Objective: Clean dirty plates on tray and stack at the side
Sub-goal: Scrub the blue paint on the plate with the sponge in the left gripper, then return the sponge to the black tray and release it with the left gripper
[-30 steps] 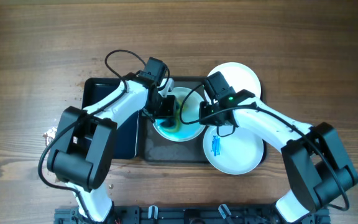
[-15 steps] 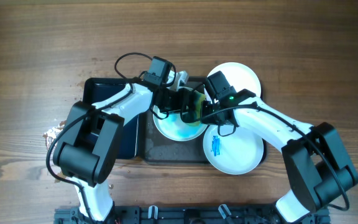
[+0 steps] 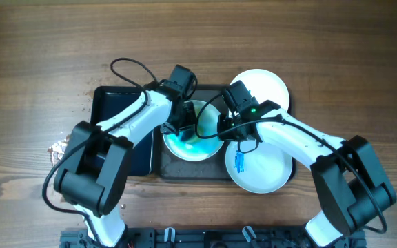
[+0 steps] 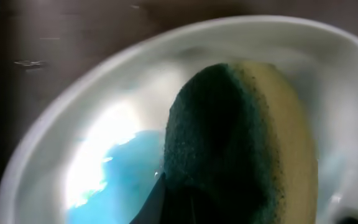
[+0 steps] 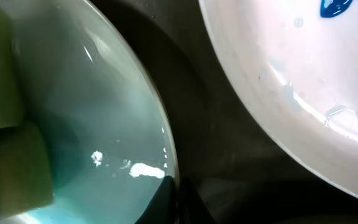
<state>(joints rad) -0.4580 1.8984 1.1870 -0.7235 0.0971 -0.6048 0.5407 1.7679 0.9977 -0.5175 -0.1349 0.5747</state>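
At the near right corner of the tray (image 3: 185, 170), which is lying long side left to right, a white plate (image 3: 267, 172) with a small blue mark is overhanging the rim. On the tray's left half the left gripper (image 3: 182, 125) is clenching a green-and-yellow sponge (image 4: 247, 143) on end against the blue-smeared plate (image 3: 202, 146), having swung from its right side to its left. The right gripper (image 3: 227, 126) is sitting at that plate's right rim, its grip impossible to tell, and at the tray's far right corner a third plate (image 3: 271, 86) is jutting onto the wooden table (image 3: 336, 41).

Three white plates (image 3: 264, 172) on grey tray (image 3: 191, 169)
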